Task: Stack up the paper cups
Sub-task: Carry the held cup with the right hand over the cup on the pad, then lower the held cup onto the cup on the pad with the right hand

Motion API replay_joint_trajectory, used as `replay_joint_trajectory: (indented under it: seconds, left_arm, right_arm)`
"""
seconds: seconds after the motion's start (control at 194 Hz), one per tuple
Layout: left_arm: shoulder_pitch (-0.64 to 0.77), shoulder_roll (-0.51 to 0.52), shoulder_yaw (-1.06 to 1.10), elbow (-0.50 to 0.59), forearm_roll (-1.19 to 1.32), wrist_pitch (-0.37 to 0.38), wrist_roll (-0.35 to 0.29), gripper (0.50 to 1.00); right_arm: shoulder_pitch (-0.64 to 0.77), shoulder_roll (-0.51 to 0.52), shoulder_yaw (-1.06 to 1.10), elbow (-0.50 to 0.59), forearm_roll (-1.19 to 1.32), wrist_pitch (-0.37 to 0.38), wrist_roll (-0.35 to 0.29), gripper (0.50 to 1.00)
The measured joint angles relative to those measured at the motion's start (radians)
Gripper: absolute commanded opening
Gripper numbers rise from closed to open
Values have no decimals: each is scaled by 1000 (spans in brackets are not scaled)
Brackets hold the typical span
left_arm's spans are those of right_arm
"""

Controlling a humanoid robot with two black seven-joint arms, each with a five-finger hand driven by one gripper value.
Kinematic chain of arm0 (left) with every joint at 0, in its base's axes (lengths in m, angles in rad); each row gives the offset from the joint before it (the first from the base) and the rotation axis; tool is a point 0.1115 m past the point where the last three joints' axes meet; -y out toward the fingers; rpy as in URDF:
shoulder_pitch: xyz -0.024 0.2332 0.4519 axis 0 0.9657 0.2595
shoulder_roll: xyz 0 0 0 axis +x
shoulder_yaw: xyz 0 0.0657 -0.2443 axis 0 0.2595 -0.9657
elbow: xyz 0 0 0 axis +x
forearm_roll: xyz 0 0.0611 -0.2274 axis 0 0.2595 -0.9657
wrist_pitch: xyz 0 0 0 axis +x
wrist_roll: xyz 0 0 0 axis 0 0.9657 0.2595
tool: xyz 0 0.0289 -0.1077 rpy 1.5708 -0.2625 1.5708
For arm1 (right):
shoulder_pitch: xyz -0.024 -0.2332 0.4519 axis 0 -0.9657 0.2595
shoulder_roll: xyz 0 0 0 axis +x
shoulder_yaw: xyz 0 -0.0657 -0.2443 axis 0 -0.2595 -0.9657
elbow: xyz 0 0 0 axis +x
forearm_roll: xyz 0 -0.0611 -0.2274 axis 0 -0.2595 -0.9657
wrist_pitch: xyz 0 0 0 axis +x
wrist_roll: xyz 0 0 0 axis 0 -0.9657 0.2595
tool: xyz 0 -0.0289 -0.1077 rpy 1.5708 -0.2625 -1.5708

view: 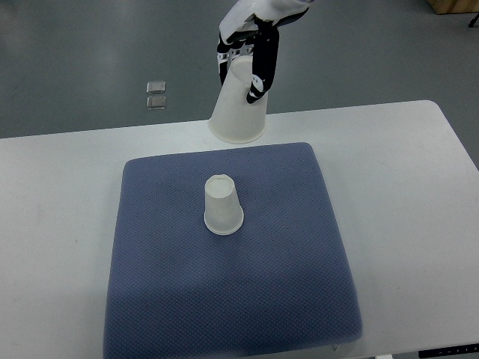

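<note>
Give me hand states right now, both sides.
Robot hand at top: fingers wrapped around an upside-down paper cup, held in the air; which side it is cannot be told.
Other hand: not visible.

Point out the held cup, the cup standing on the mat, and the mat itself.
held cup (238, 112), top view, on its side wall.
standing cup (223, 206), top view, on its side wall.
blue mat (284, 284), top view, on bare fabric.

Cup (223, 206) upside down mid-mat (284, 284); second cup (238, 112) behind, above mat's far edge.
</note>
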Motion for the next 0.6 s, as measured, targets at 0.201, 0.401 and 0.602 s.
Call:
replay_joint_trajectory:
  seconds: [0.201,0.401,0.602]
  left_arm:
    - [0,0,0,-2,0,0,0,1000]
    - [0,0,0,-2,0,0,0,1000]
    - [0,0,0,-1,0,0,0,1000]
  right_arm:
    - [-68,65,1,-1,6,-67,-1,633]
    - [-99,68,1,-1,7,-106,-2,641]
    - [-128,68,0,5,7,-134,-3,641]
